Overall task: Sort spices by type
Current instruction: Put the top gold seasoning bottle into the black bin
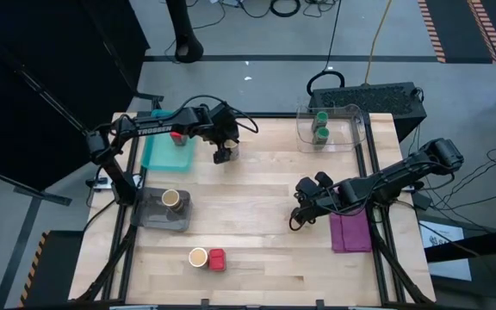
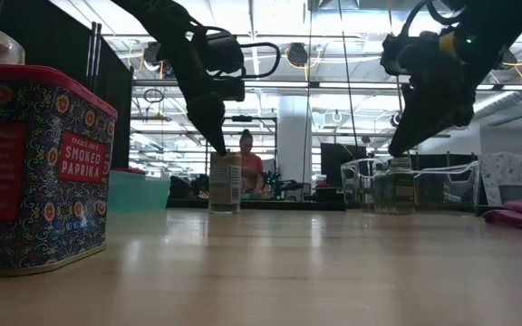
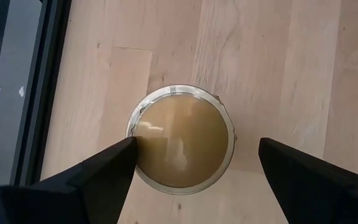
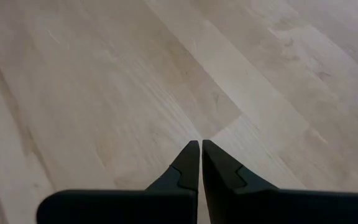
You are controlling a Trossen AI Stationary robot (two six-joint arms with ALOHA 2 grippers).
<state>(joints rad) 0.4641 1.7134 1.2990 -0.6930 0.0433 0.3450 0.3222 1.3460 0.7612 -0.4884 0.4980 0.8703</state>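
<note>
While the table [image 1: 265,250] fills the middle of the high view, the sorting on it looks part done. At upper right a clear bin [image 1: 354,120] holds two green-lidded jars [image 1: 321,127]. At upper left a teal tray [image 1: 156,155] holds a red tin [image 1: 177,137]. At centre left a grey tray [image 1: 155,219] holds one tan jar [image 1: 171,199]. Near the bottom edge a second tan jar [image 1: 198,257] touches another red tin [image 1: 217,259]. A purple cloth [image 1: 350,232] lies at right.

The left gripper [image 1: 223,156], just right of the teal tray, hangs spread wide over a third tan jar [image 3: 182,138]; in the wrist view one finger [image 3: 114,163] overlaps the jar's rim from above and the other stands clear, so nothing is gripped yet. The right gripper [image 1: 299,217], at centre right, is closed on nothing above bare wood.

The jar is probably light, rigid and smooth-walled, so it could slip or tip. A grip across the cylinder's body below the cap seems safest.

In the low view the near tin [image 2: 39,163] reads "SMOKED PAPRIKA". The jar's label [image 2: 225,183] is too small to read.
</note>
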